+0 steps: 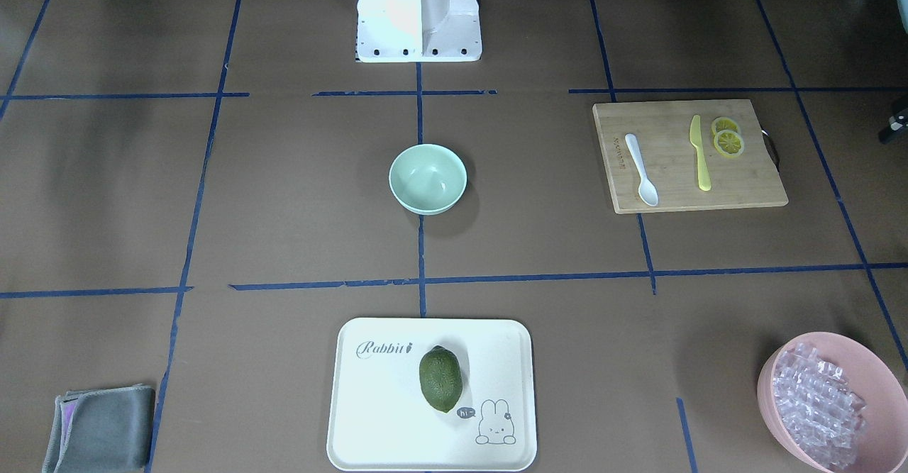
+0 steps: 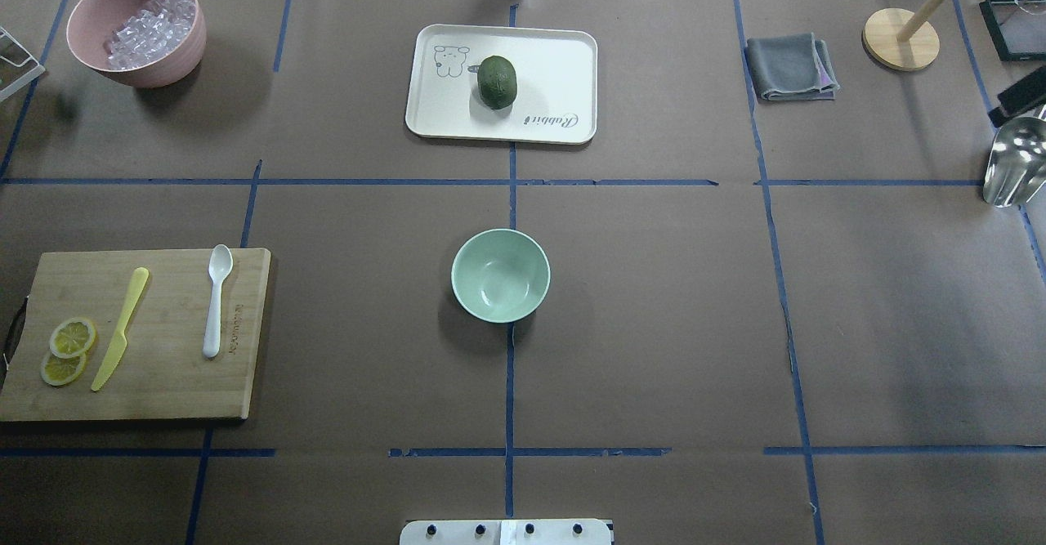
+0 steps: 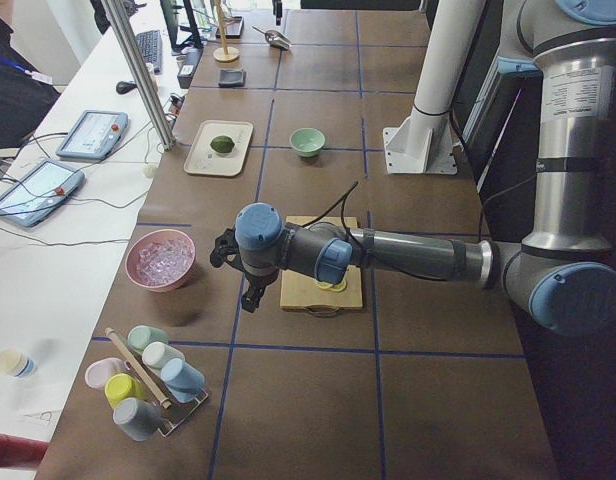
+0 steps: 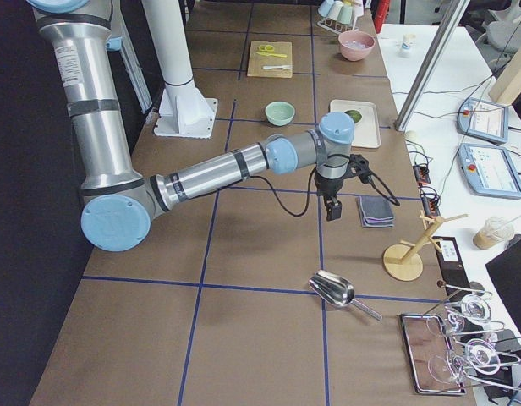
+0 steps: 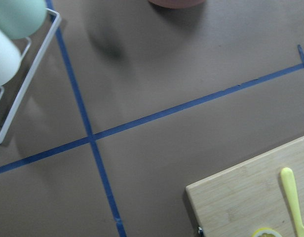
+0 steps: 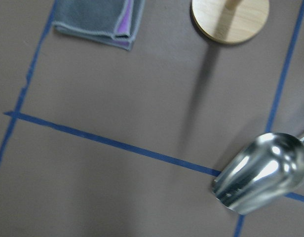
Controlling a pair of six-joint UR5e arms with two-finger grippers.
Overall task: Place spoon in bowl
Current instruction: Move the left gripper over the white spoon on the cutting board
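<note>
Spoon (image 2: 216, 300) lies flat on board (image 2: 163, 381), frame left, graspable; bowl (image 2: 500, 275) sits mouth-up at centre to receive it; neither left gripper (image 3: 250, 298) nor right gripper (image 4: 332, 210) is clenched, both are open

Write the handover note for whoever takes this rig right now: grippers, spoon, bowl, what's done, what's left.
Left gripper: hangs above the table by the cutting board. It is open.
Right gripper: hangs over the table near the grey cloth. It is open too.
Spoon: lies flat on the cutting board beside the yellow knife, scoop pointing away from the robot.
Bowl: upright and empty at the table's centre, apart from the board.
Done: nothing.
Left: grasp the spoon, probably with the left arm, carry it to the bowl, release.
</note>
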